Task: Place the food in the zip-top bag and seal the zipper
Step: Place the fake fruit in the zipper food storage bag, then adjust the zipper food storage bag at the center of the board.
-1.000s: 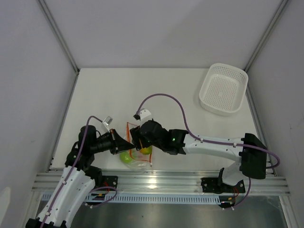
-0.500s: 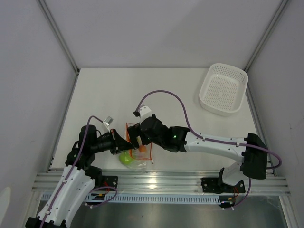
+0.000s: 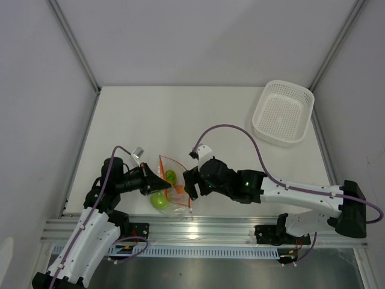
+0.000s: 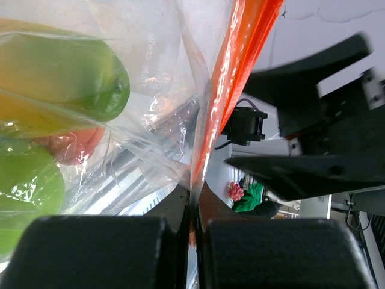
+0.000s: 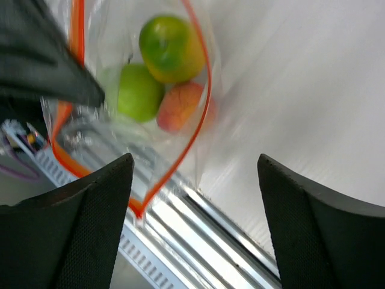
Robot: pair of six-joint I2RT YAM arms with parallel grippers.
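The clear zip-top bag (image 3: 172, 194) lies near the table's front edge with its mouth gaping. Its red-orange zipper (image 5: 199, 112) forms an open loop. Inside lie the food pieces: a lime-green ball (image 5: 139, 91), a yellow-green piece (image 5: 170, 48) and a smaller red-orange one (image 5: 180, 106). My left gripper (image 4: 194, 198) is shut on the bag's mouth edge at the zipper (image 4: 231, 78), holding it up. My right gripper (image 5: 195, 177) stands open and empty just right of the bag's mouth (image 3: 188, 183), apart from it.
A white perforated basket (image 3: 283, 112) sits at the back right of the table. The metal rail (image 3: 204, 229) at the table's front edge runs just below the bag.
My right gripper has drawn back to the right out of the bag's mouth with its jaws open, and the yellow piece now lies in the bag. The left gripper has kept its hold.
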